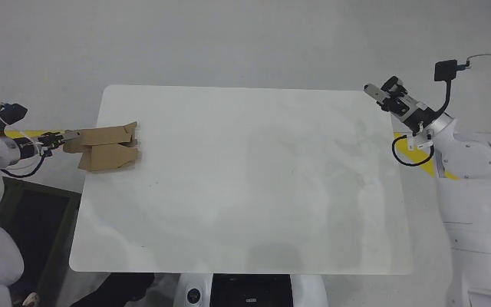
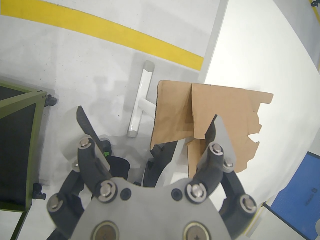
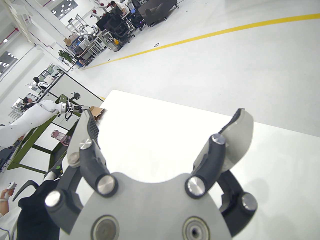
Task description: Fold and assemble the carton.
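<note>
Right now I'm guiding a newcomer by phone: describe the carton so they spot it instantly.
Start at the white table and go to its edge on the robot's left, near the far corner. The carton lies there, poking past the edge: the only brown cardboard beside the grey left gripper.

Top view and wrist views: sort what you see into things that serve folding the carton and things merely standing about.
Part of the job: carton; table under it; left gripper, open at the carton; right gripper, open.

Just standing about: green-framed cart; yellow floor line; pink bottle.
</note>
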Action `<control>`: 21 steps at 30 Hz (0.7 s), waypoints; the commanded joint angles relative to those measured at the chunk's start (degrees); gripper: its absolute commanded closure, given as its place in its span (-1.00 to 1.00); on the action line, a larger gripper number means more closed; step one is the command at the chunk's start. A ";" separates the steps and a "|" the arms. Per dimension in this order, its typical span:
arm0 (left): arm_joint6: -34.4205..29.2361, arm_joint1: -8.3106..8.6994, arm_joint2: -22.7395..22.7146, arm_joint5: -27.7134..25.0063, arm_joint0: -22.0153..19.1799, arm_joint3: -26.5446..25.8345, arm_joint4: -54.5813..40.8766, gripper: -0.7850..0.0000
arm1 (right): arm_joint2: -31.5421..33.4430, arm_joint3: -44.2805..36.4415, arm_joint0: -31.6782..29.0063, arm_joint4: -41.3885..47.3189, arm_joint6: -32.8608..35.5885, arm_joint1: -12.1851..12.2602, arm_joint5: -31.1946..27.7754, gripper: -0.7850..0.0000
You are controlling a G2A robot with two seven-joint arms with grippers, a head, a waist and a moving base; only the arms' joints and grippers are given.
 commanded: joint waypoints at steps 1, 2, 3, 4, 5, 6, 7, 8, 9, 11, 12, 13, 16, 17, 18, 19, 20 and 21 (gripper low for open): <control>0.22 -0.15 0.59 0.07 -0.18 0.32 0.12 -1.00 | 0.00 0.00 0.00 0.00 0.00 0.00 0.00 -1.00; 0.41 -0.23 0.86 0.21 -0.27 0.52 0.13 -0.71 | 0.00 0.00 0.00 0.00 0.00 0.00 0.00 -1.00; 0.66 -0.30 1.11 0.36 -0.35 0.69 0.11 -0.27 | 0.00 0.00 0.00 0.00 0.00 0.00 0.00 -1.00; 0.82 -0.36 1.34 0.50 -0.43 0.88 0.07 0.01 | 0.00 0.00 0.00 0.00 0.00 0.00 0.00 -1.00; 1.00 -0.41 1.54 0.64 -0.52 1.04 -0.02 0.04 | 0.00 0.00 0.00 0.00 0.00 0.00 0.00 -1.00; 1.15 -0.45 1.69 0.73 -0.60 1.24 -0.19 0.09 | 0.00 0.00 0.00 0.00 0.00 0.00 0.00 -1.00; 1.27 -0.49 1.75 0.87 -0.68 1.54 -0.57 0.19 | 0.00 0.00 0.00 0.00 0.00 0.00 0.00 -1.00; 1.17 -0.51 1.81 0.96 -0.77 1.81 -0.92 0.26 | 0.00 0.00 0.00 0.00 0.00 0.00 0.00 -1.00; 1.17 -0.52 1.92 0.97 -0.80 1.97 -1.12 0.38 | 0.00 0.00 0.00 0.00 0.00 0.00 0.00 -1.00; 1.28 -0.52 2.02 1.03 -0.82 2.37 -1.75 0.69 | 0.00 0.00 0.00 0.00 0.00 0.00 0.00 -1.00; 1.33 -0.50 2.13 1.08 -0.82 2.42 -1.91 0.80 | 0.00 0.00 0.00 0.00 0.00 0.00 0.00 -1.00; 1.35 -0.49 2.20 1.11 -0.82 2.49 -2.13 0.86 | 0.00 0.00 0.00 0.00 0.00 0.00 0.00 -1.00; 1.22 -0.49 2.40 0.93 -0.83 2.69 -2.98 1.00 | 0.00 0.00 0.00 0.00 0.00 0.00 0.00 -1.00; 1.17 -0.51 2.34 0.89 -0.85 2.89 -3.57 1.00 | 0.00 0.00 0.00 0.00 0.00 0.00 0.00 -1.00; 1.16 -0.51 2.39 0.84 -0.86 2.89 -3.88 1.00 | 0.00 0.00 0.00 0.00 0.00 0.00 0.00 -1.00; 1.26 -0.52 2.39 0.80 -0.88 2.88 -4.28 1.00 | 0.00 0.00 0.00 0.00 0.00 0.00 0.00 -1.00; 1.36 -0.52 2.27 0.61 -0.94 2.95 -5.00 1.00 | 0.00 0.00 0.00 0.00 0.00 0.00 0.00 -1.00; 1.34 -0.49 2.27 0.45 -0.98 2.87 -5.38 1.00 | 0.00 0.00 0.00 0.00 0.00 0.00 0.00 -1.00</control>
